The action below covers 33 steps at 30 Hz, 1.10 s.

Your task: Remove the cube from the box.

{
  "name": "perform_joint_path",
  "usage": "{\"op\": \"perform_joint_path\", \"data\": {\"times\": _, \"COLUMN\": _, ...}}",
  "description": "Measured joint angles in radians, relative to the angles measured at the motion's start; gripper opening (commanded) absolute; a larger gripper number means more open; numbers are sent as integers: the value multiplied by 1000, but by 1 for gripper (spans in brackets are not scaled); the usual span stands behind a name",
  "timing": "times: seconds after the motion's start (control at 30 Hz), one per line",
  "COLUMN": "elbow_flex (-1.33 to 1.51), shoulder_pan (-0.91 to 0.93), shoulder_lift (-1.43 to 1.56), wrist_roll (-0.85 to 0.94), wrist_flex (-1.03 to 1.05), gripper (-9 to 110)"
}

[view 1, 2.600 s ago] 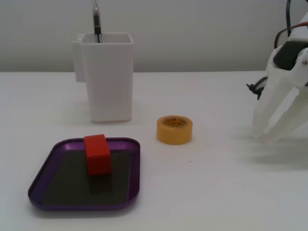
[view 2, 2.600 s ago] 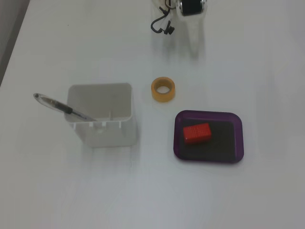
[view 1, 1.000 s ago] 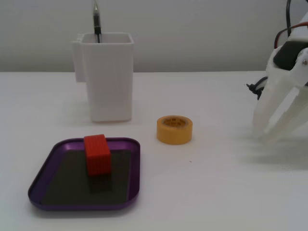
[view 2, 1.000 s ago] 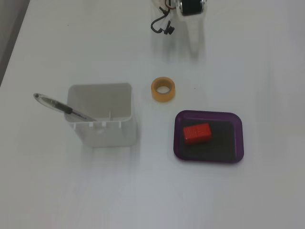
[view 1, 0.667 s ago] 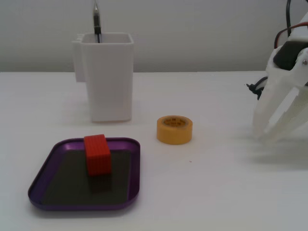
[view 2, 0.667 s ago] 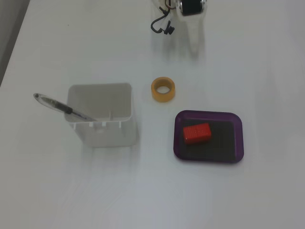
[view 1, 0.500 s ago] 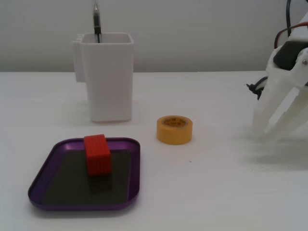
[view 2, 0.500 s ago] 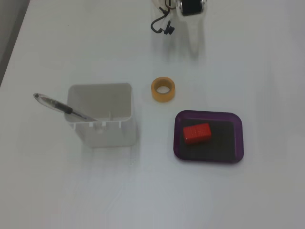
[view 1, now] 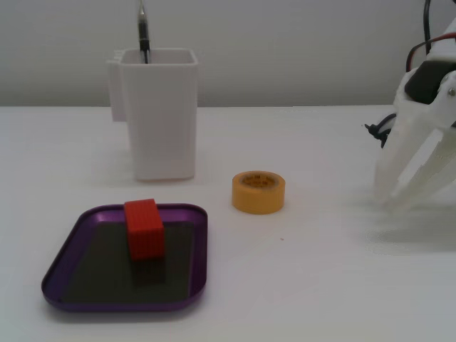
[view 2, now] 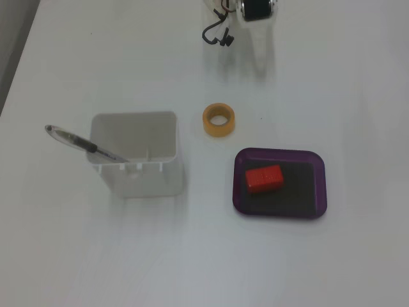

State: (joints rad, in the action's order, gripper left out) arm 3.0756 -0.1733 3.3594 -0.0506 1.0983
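Note:
The red ribbed cube [view 1: 144, 228] stands inside the shallow purple box [view 1: 200, 249], toward its back left part in a fixed view. In the top-down fixed view the cube [view 2: 264, 178] lies in the left half of the box [view 2: 320, 185]. My white gripper [view 1: 390, 201] hangs at the far right with its tips down near the table, well away from the box. Its fingertips look closed together and hold nothing. In the top-down fixed view only the arm's dark wrist [view 2: 255, 7] shows clearly at the top edge.
A yellow tape roll [view 1: 258, 192] lies between the box and the gripper; it also shows in the top-down view [view 2: 219, 120]. A tall white container [view 1: 158, 114] with a pen [view 2: 83, 144] stands behind the box.

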Motion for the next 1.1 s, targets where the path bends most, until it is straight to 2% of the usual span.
{"op": "perform_joint_path", "data": {"times": 0.33, "elbow_flex": -15, "shoulder_pan": 0, "shoulder_lift": 0, "wrist_roll": 0, "wrist_flex": 0, "gripper": 2}}
{"op": "perform_joint_path", "data": {"times": 0.47, "elbow_flex": -115, "shoulder_pan": 9, "shoulder_lift": 0, "wrist_roll": 2, "wrist_flex": -44, "gripper": 2}}
{"op": "perform_joint_path", "data": {"times": 0.67, "elbow_flex": -348, "shoulder_pan": 150, "shoulder_lift": -78, "wrist_roll": 9, "wrist_flex": -132, "gripper": 2}}
{"op": "perform_joint_path", "data": {"times": 0.83, "elbow_flex": -719, "shoulder_pan": 149, "shoulder_lift": -492, "wrist_roll": 20, "wrist_flex": -104, "gripper": 10}}
{"op": "perform_joint_path", "data": {"times": 0.97, "elbow_flex": -1062, "shoulder_pan": 41, "shoulder_lift": -930, "wrist_roll": 20, "wrist_flex": 23, "gripper": 19}}
{"op": "perform_joint_path", "data": {"times": 1.1, "elbow_flex": -1379, "shoulder_pan": -49, "shoulder_lift": -1331, "wrist_roll": 48, "wrist_flex": 101, "gripper": 23}}
